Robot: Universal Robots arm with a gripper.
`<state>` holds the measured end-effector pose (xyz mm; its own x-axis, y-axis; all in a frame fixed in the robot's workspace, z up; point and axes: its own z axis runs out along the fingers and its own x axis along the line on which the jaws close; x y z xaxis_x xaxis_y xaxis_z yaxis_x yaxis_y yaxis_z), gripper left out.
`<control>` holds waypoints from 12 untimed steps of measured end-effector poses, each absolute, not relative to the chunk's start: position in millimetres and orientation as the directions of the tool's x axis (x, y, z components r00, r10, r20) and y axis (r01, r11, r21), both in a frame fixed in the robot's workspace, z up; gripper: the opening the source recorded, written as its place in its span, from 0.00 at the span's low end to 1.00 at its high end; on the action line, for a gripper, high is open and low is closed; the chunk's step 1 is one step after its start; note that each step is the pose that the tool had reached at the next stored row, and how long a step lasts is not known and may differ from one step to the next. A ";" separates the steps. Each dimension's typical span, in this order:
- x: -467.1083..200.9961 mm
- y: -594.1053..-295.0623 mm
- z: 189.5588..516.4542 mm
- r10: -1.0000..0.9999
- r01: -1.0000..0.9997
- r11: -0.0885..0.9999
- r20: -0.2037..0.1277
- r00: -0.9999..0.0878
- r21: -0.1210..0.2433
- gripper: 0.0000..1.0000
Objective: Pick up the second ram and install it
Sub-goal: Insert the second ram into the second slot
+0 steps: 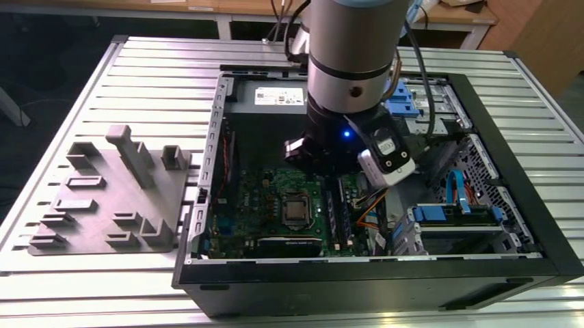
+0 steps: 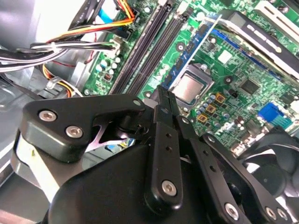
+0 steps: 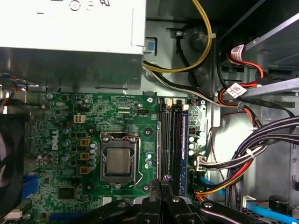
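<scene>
My gripper (image 2: pixel 164 93) hangs low inside the open computer case (image 1: pixel 511 266), shut on the second ram (image 2: pixel 194 49). The ram is a thin strip running away from the fingertips, parallel to the motherboard's long slots (image 2: pixel 140 51). In the first wrist view the gripper (image 3: pixel 162 181) sits over the end of the slots (image 3: pixel 167 140), on the side nearer the square processor socket (image 3: pixel 119 161). Another strip with a blue face (image 3: pixel 183 149) stands in the slot row on the cable side. In the exterior view the arm (image 1: pixel 351 68) covers the fingers and the ram.
A grey plastic block with raised holders (image 1: pixel 109 198) lies on the slatted table at the exterior view's left. Cable bundles (image 3: pixel 261 149) crowd one side of the slots. The power supply (image 3: pixel 70 46), a fan (image 2: pixel 275 154) and a blue-tabbed drive cage (image 1: pixel 456 212) hem in the motherboard.
</scene>
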<state>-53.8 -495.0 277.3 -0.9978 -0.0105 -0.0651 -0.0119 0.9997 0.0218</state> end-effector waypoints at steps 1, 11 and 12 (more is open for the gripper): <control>-52.7 -495.0 276.9 -0.010 -0.012 1.000 -0.065 -0.998 0.022 0.08; -42.3 -495.1 268.6 -0.007 -0.008 1.000 -0.065 -0.998 0.022 0.08; -42.0 -495.1 267.8 -0.006 -0.008 1.000 -0.065 -0.998 0.022 0.08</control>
<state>-42.0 -495.1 267.8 -0.9979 -0.0065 -0.0649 -0.0080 0.9997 0.0222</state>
